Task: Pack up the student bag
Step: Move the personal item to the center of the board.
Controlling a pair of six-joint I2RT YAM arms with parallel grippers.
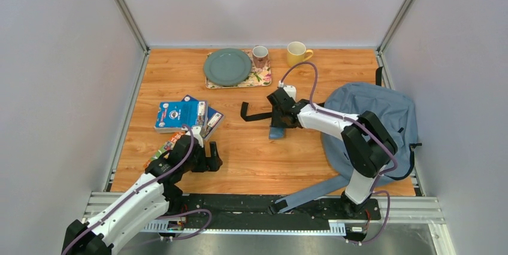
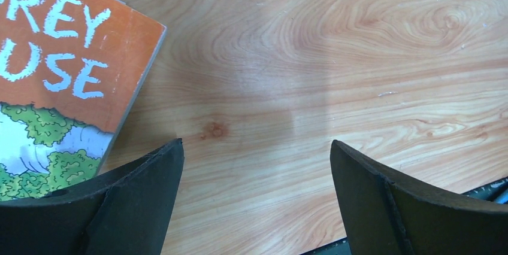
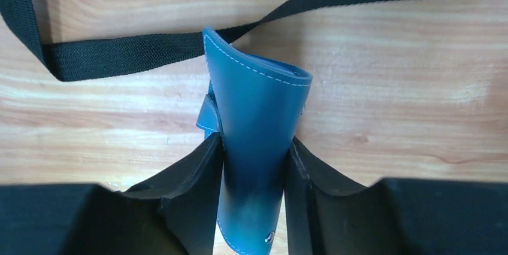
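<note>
Right gripper (image 3: 253,159) is clamped on the teal leather case (image 3: 257,105). It pinches the case across its middle, so an end sticks out on each side of the fingers (image 3: 191,177) and the far end curls over a bit. Just beyond the case, a black strap (image 3: 120,54) lies across the wooden table (image 3: 389,87).

In the top view the student bag (image 1: 371,114) is slumped at the right side of the table, to the right of that gripper, with the right arm reaching over its left edge.

My read is that the step in hand is getting the case over to the bag. I'd lift first so the hanging end clears the strap and doesn't snag it. Then swing slowly, since the case looks floppy and it's held only around its middle.

I can't make out an open mouth on the bag from above, so find the zipper opening before committing. Let go only once the case is well inside.

Left gripper (image 2: 257,165) is spread wide with nothing in it, hovering over bare wood right beside the orange book (image 2: 66,57). It could hold the bag's opening, or take that book next.
</note>
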